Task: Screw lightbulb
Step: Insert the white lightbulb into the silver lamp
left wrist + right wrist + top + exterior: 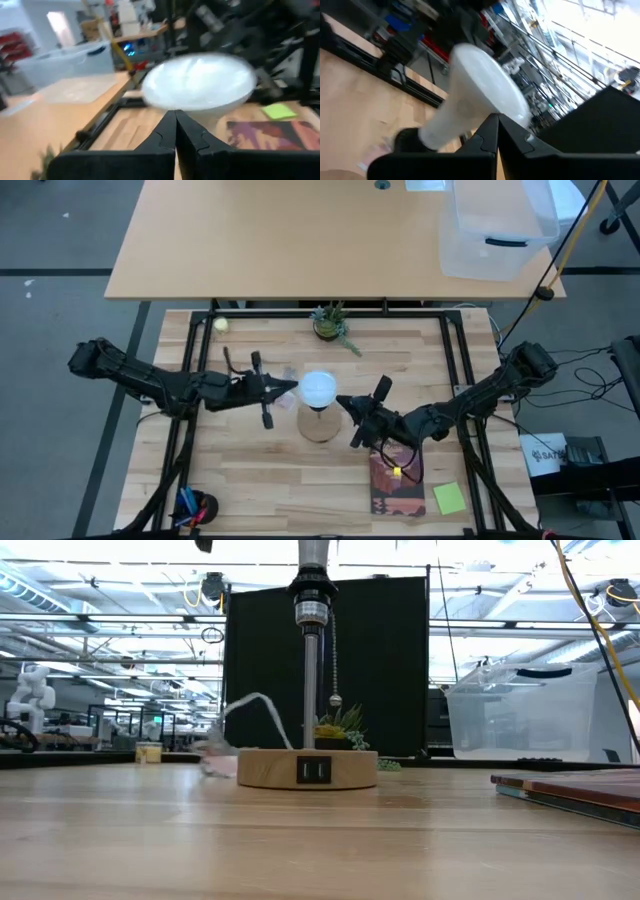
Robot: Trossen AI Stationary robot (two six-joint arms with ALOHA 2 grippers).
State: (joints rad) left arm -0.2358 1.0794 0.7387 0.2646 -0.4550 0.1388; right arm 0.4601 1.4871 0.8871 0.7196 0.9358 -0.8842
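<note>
Lightbulb [319,388] overhead; low view: only its neck above the socket [312,610].

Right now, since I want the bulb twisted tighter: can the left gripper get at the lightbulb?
Probably yes. The left gripper, shut, sits right beside the lightbulb with nothing between them. The right gripper, also shut, flanks the far side; the left must open to grasp.

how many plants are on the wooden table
1: a small potted plant near the table's far edge, beyond the lamp base. The low view shows it behind the base. None other shows, though the arms could hide something small.
</note>
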